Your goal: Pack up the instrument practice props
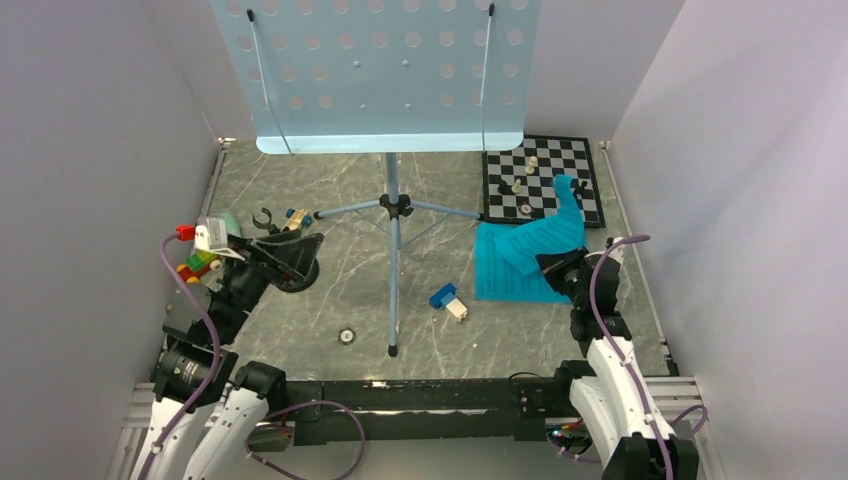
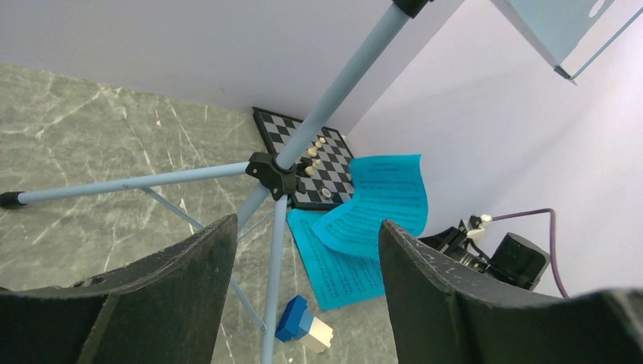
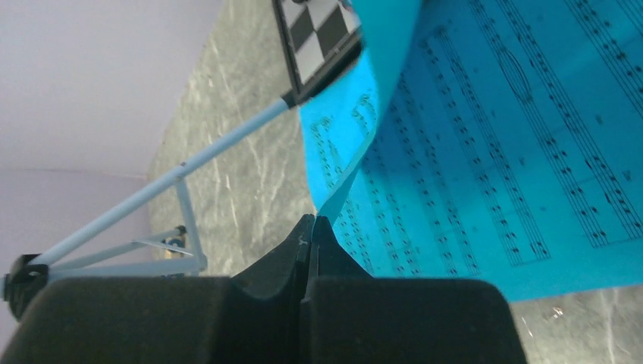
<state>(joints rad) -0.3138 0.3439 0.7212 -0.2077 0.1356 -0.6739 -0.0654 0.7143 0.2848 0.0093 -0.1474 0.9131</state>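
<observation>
The pale-blue music stand point(image 1: 380, 70) stands in the middle on its tripod point(image 1: 396, 206). My right gripper point(image 1: 553, 266) is shut on the edge of one cyan sheet-music page point(image 1: 555, 225), which curls up over the chessboard. The other page point(image 1: 505, 275) lies flat under it. In the right wrist view the jaws point(image 3: 311, 227) pinch the held page point(image 3: 341, 144) beside the flat page point(image 3: 515, 152). My left gripper point(image 1: 300, 255) is open and empty at the left, over a black round base. A mint-green microphone point(image 1: 230, 222) lies behind it. In the left wrist view the open fingers point(image 2: 189, 288) frame the tripod hub point(image 2: 273, 173).
A chessboard point(image 1: 545, 180) with pieces lies at the back right. A blue-white block point(image 1: 449, 300) lies near the tripod's front leg. Toy cars point(image 1: 200, 265) sit by the left wall. A small round part point(image 1: 347, 336) lies at the front. Walls enclose three sides.
</observation>
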